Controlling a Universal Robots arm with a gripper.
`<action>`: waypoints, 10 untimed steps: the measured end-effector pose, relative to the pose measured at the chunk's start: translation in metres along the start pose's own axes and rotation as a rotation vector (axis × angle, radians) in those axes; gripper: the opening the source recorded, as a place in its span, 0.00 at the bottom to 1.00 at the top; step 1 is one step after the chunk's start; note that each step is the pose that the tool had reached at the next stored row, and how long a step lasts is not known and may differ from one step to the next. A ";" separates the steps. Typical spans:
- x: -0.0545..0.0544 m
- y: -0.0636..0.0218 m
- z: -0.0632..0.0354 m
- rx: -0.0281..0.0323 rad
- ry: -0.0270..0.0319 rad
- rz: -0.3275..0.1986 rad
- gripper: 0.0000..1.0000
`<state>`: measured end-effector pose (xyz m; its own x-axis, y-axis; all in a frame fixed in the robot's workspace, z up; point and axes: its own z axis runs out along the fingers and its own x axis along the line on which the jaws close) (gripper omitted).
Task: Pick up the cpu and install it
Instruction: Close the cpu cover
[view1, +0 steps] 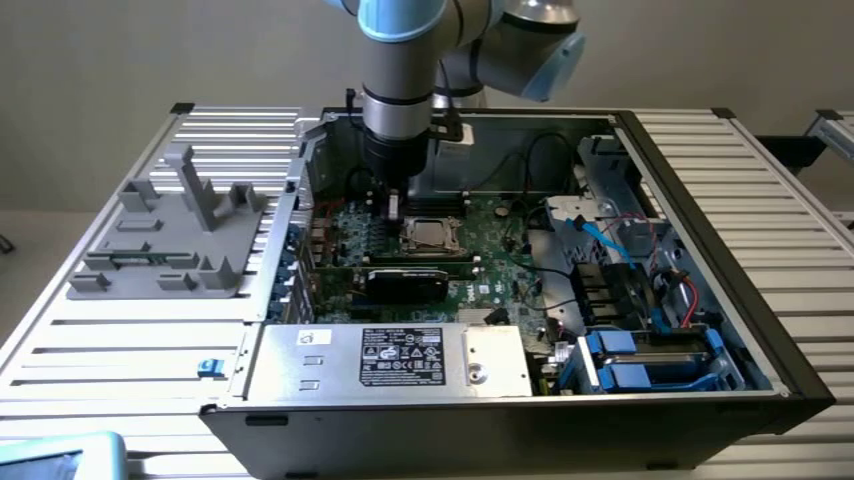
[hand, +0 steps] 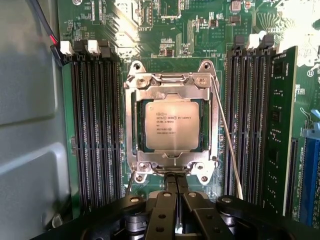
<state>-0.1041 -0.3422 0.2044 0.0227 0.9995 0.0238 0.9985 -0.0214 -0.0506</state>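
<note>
Inside the computer case (view1: 467, 432), the cpu (hand: 171, 123) sits in the motherboard socket, within its metal frame (hand: 172, 82). The gripper (hand: 175, 176) hovers just beside it, jaws together and empty.

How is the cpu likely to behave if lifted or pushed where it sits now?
The cpu looks a thin, flat metal-topped square, so probably stiff and light, unlikely to roll. Its smooth top may be slippery. It lies within the metal frame, which surrounds it closely, so a sideways push would likely not shift it.
</note>
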 end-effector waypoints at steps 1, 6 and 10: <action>0.000 -0.0013 -0.0016 -0.0001 -0.0002 0.000 0.11; 0.000 -0.0075 -0.0181 -0.0004 -0.0003 0.000 0.11; 0.001 -0.0116 -0.0364 -0.0006 -0.0005 0.000 0.11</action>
<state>-0.1139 -0.3423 0.2413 0.0224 0.9995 0.0234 0.9985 -0.0212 -0.0501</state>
